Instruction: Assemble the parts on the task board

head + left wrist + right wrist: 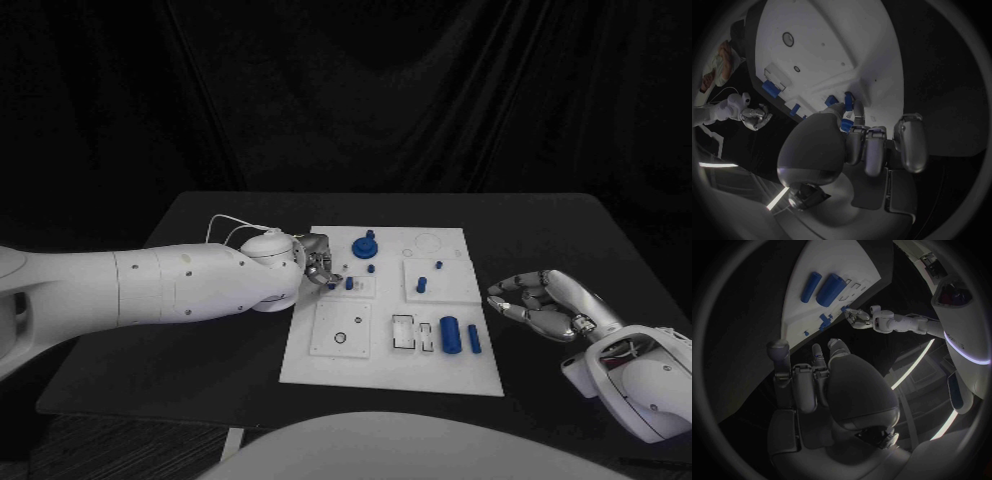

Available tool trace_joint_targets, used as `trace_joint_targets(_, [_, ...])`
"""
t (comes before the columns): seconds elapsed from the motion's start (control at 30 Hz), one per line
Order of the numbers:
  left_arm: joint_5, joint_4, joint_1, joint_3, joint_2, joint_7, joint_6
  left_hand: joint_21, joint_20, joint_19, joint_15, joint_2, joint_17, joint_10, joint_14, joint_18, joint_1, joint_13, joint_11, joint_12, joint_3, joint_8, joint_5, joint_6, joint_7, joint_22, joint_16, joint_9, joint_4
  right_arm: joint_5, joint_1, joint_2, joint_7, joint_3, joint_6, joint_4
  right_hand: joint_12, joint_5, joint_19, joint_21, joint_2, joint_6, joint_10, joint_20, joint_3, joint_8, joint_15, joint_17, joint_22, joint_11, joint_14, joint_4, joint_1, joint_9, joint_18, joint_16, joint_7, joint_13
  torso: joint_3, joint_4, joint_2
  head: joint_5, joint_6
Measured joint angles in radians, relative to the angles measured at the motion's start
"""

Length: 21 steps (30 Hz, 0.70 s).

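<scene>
Judging from how the parts lie, we put the assembly near half done. On the task board (433,375) a blue knobbed piece (365,243) and small pegs (421,285) stand in the far half, while two blue cylinders (450,334) lie loose near the right edge. Our left hand (317,265) pinches a small blue part (846,121) over the board's left middle block. Our right hand (541,305) hovers over the table just right of the board, fingers curled, holding nothing.

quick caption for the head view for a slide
Left hand works at a small blue part on the white task board; right hand hovers beside it.
</scene>
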Motion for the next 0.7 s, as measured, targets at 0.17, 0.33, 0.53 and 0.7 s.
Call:
trace_joint_targets(0.17, [0.0,0.0,-0.001,0.0,0.0,-0.003,0.002,-0.004,0.0,0.0,0.0,0.002,0.0,0.0,0.0,0.0,-0.024,0.0,0.0,0.0,0.0,0.0,-0.056,-0.003,0.003,0.0,-0.005,-0.003,0.0,0.0,0.0,0.0,0.0,0.0,0.0,0.0,0.0,0.0,0.0,0.0,-0.004,0.0,0.0,0.0,0.0,0.0,0.0,0.0,0.0,0.0,0.0,0.0,-0.004,0.0,0.0,0.0,0.0,-0.021,-0.0002,0.0,0.0,0.0,0.0])
trace_joint_targets(0.33, [0.0,0.0,-0.001,0.0,-0.001,-0.006,0.003,-0.009,0.004,-0.004,0.0,0.008,0.0,-0.001,0.0,0.0,-0.059,0.0,0.004,0.0,-0.005,0.0,-0.098,-0.003,0.003,0.0,-0.005,-0.006,0.004,0.0,0.0,0.0,0.0,0.0,0.0,0.0,0.0,0.0,0.0,0.0,-0.004,0.0,0.0,0.0,0.0,0.0,0.0,0.0,0.0,0.0,0.0,0.0,-0.004,0.0,0.0,0.0,0.0,-0.022,-0.0002,0.0,0.0,0.001,0.0])
trace_joint_targets(0.53, [0.0,0.001,-0.001,0.0,-0.003,-0.011,0.005,-0.013,0.007,0.0,0.004,0.02,0.0,-0.001,-0.003,0.0,-0.12,0.0,0.006,-0.004,-0.024,0.0,-0.112,-0.006,0.006,0.0,-0.009,-0.01,0.004,0.0,0.0,0.0,0.0,0.0,0.0,0.0,0.001,0.003,0.0,0.0,-0.004,0.0,0.0,0.0,0.0,0.0,0.0,0.0,0.0,0.0,0.0,0.0,-0.004,0.0,0.0,0.0,0.0,-0.027,-0.0002,0.0001,0.0,0.0,0.0])
trace_joint_targets(0.7, [0.0,0.001,-0.001,0.0,-0.003,-0.016,0.006,-0.013,0.007,0.0,0.007,0.025,0.0,-0.001,0.0,0.0,-0.155,0.0,0.006,-0.004,-0.035,0.0,-0.114,-0.008,0.008,0.0,-0.009,-0.01,0.004,0.0,0.0,0.0,-0.001,0.0,0.0,0.0,0.0,0.004,0.0,0.0,-0.004,0.0,0.0,0.0,0.0,0.0,0.0,0.0,0.0,0.0,0.0,0.0,-0.004,0.0,0.0,0.0,0.0,-0.029,-0.0002,0.0001,0.0,-0.001,0.0])
